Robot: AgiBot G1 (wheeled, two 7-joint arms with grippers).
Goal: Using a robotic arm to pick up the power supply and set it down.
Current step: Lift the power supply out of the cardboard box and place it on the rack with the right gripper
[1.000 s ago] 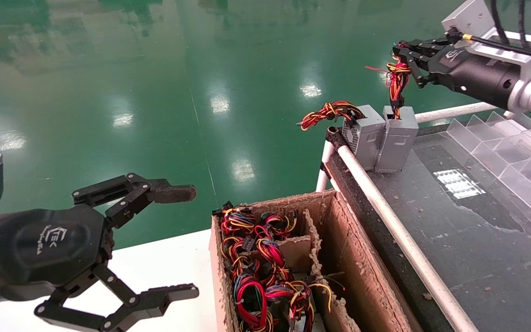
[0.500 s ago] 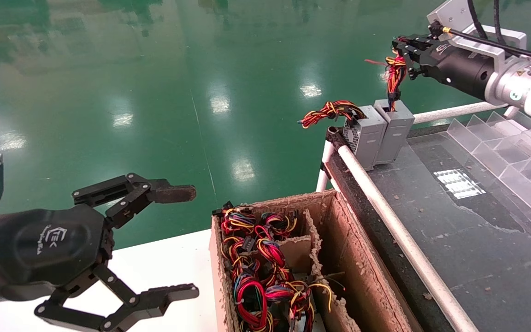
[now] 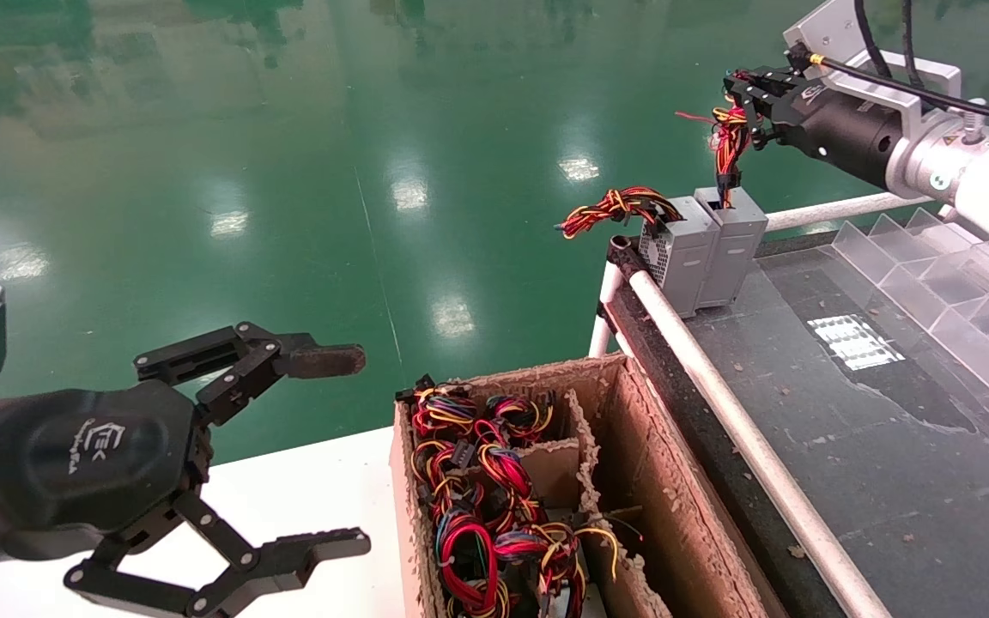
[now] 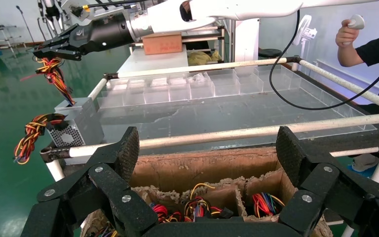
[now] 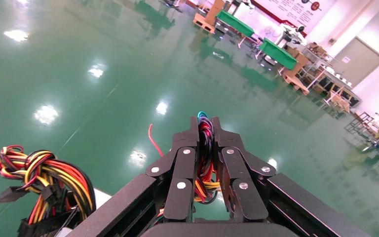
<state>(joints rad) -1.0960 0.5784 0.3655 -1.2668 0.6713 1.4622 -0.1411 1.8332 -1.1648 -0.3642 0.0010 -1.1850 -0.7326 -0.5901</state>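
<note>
Since the earlier head view: power supply (image 3: 733, 247) shifted slightly toward the far corner of the worktop (image 3: 872, 446); right hand (image 3: 739, 99) moved slightly across with it. Left side unchanged.

Left hand (image 3: 288, 455): parked high above the white surface (image 3: 306, 498), fingers spread wide, holding nothing. Clear of the work, apparently to keep the carry path free.

Cardboard box (image 3: 632, 481): centre foreground, divided into compartments, filled with coiled wire looms (image 3: 486, 506).

Vented grey unit (image 3: 675, 249): on the worktop corner against the white rail (image 3: 718, 403), wires fanning sideways. Power supply directly beside it, touching or nearly so; contact with the worktop cannot be confirmed.

Right hand: fingers pinched narrow on the upright wire bundle (image 3: 728, 142), the box hanging below it. Grip on the wires, probably because the bundle offers the only narrow hold. Release judged premature until seating is confirmed.
</note>
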